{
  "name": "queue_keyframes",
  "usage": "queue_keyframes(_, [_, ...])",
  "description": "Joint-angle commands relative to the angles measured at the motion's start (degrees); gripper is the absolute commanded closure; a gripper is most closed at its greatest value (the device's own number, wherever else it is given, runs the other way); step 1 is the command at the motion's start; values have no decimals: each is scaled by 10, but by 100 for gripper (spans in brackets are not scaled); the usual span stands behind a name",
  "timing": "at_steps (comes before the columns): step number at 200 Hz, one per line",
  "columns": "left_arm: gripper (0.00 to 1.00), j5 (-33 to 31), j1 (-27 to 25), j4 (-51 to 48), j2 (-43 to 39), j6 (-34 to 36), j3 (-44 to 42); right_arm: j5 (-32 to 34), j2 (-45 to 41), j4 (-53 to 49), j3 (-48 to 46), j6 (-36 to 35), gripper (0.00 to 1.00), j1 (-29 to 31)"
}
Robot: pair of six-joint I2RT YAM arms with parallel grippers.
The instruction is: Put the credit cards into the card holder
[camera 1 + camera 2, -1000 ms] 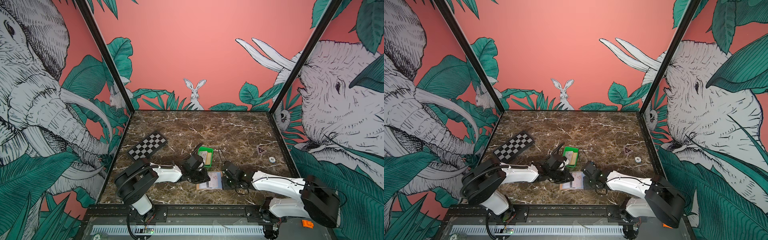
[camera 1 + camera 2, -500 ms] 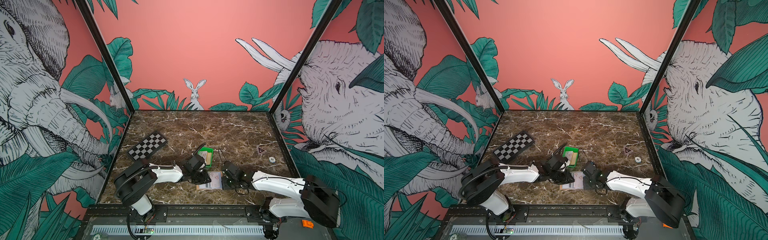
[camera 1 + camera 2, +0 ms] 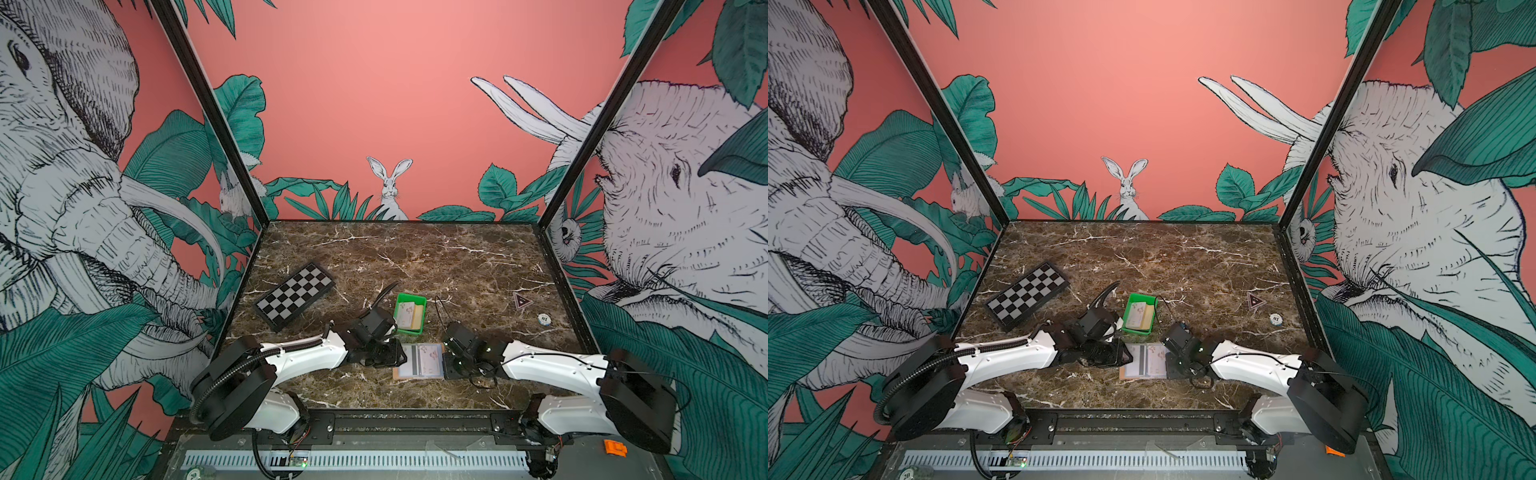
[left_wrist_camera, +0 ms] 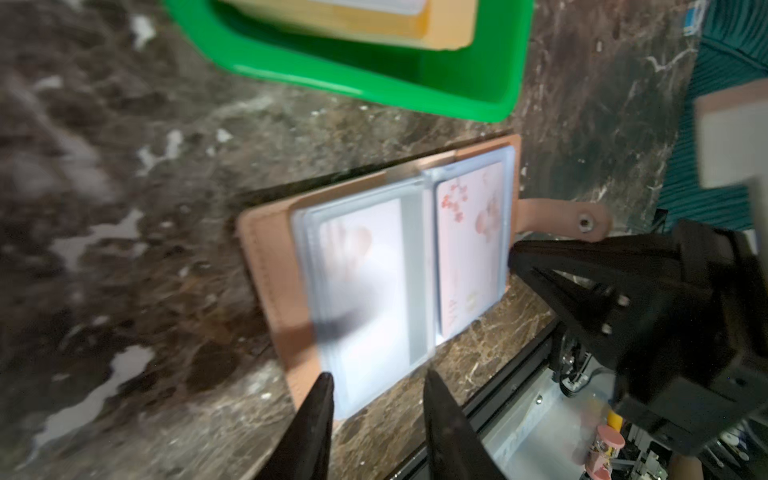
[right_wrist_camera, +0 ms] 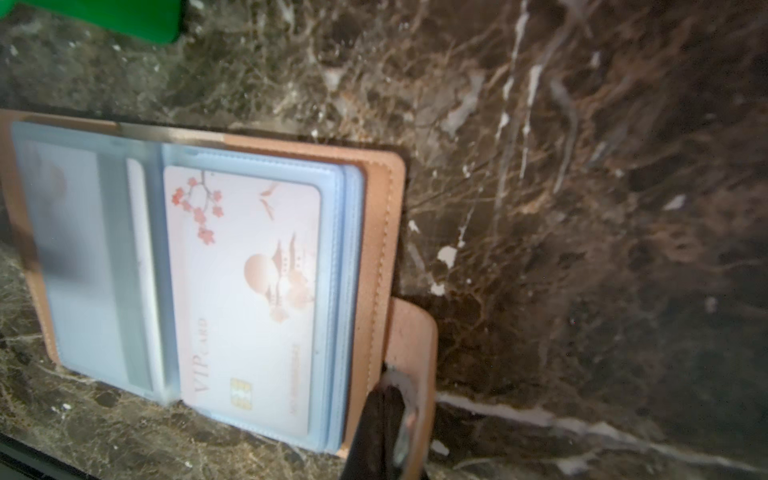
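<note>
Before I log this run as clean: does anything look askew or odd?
Nothing damaged or spilled. The open tan leather card holder lies flat; its white blossom-print VIP card sits straight in a clear sleeve. More cards wait in the small green plastic tray.

The left gripper (image 4: 376, 399) is opening its jaws now; a second ago they were almost shut. It is sitting just past the edge of the open card holder (image 4: 270, 266), and nothing is between its fingers.
</note>
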Motion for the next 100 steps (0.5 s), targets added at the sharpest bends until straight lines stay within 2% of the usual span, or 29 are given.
queue_keyframes(1, [59, -11, 6, -30, -10, 20, -12, 9, 30, 26, -16, -3, 100, 7])
queue_keyframes(100, [58, 47, 10, 69, 39, 20, -33, 14, 34, 21, -13, -4, 100, 9])
